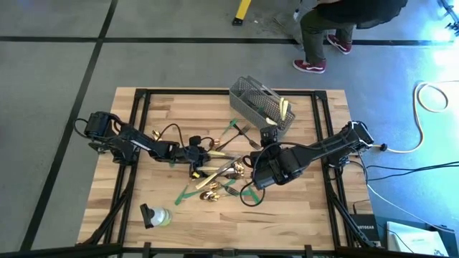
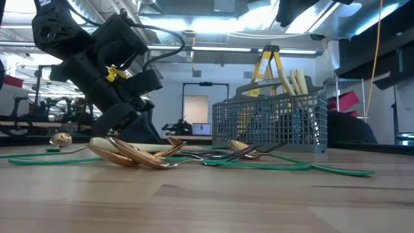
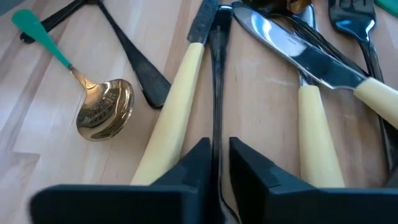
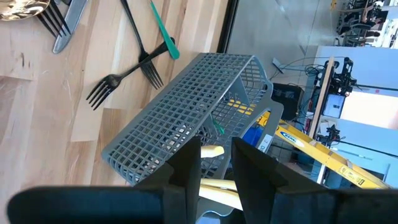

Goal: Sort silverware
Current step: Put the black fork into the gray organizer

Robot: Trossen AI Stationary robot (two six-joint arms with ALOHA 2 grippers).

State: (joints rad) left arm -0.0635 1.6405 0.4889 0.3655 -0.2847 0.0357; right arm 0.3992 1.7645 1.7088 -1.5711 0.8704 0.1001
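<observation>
Silverware lies in a loose pile at the table's middle point(image 1: 215, 172): gold spoons point(image 3: 106, 109), dark forks point(image 4: 124, 74) and cream-handled knives point(image 3: 317, 137). My left gripper point(image 3: 217, 155) is low over the pile point(image 1: 199, 154), slanting down, its fingers closed on a thin dark fork handle. My right gripper point(image 4: 216, 162) hangs over the near end of the grey wire basket point(image 1: 262, 104), part open and empty. More cream handles stand in the basket point(image 2: 291, 81). My left gripper pinches the thin dark handle point(image 3: 216, 124) between its two fingers, which lie along it and slant down from the table's left. The handle lies on the wood beside a cream knife handle point(image 3: 171, 118). My right gripper holds nothing between its fingers, slanting down over the basket's open top point(image 4: 205, 81).
Green handles lie across the wood among the cutlery. A small pale bottle with a dark cap point(image 1: 156, 215) lies near the front left. Black frame rails point(image 1: 319, 129) edge the tabletop. A person's legs point(image 1: 315, 43) stand beyond the far edge.
</observation>
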